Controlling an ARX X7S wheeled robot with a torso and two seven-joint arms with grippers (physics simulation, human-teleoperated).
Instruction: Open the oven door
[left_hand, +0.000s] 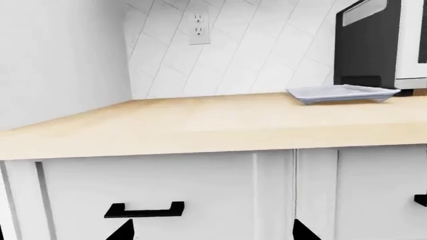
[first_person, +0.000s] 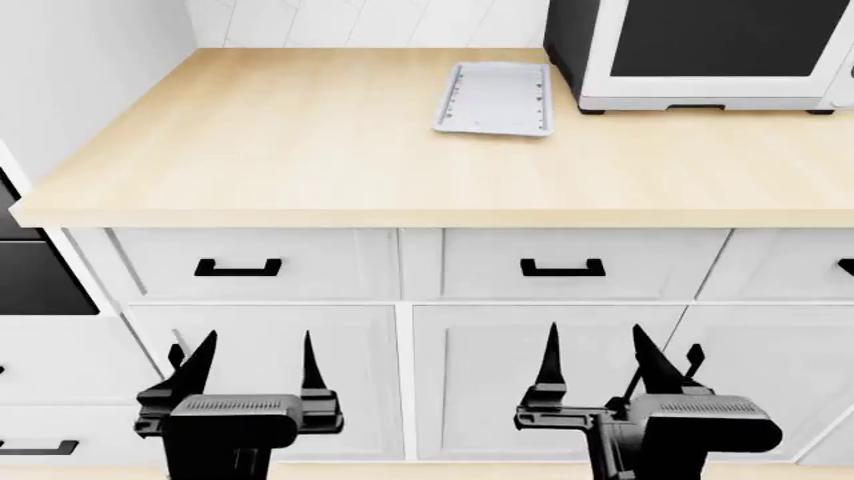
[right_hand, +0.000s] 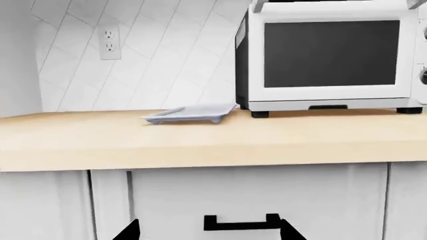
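Head view: two claws are present, one per arm. The left claw (first_person: 254, 365) sits at 7 o'clock and the right claw (first_person: 597, 358) at 5 o'clock; each has its two black fingers spread apart and holds nothing. Both hang in front of the white cabinet doors, below the drawer row, touching nothing.

One desk (first_person: 320, 150) with a pale wood top carries two items. One flat grey tray (first_person: 495, 97) lies at 12 o'clock, just beside one white-framed appliance (first_person: 714, 55) with a dark window at 1 o'clock.

Drawer pulls: two full black handles are countable under the desk edge, (first_person: 238, 267) and (first_person: 562, 267), with part of a third at the 3 o'clock edge.

The oven door (first_person: 34, 270) shows only as a dark glossy strip at the 9 o'clock edge, well apart from both claws; window and handle cannot be made out.

Wrist views: one wall outlet (left_hand: 198, 27) is seen on the tiled backsplash.
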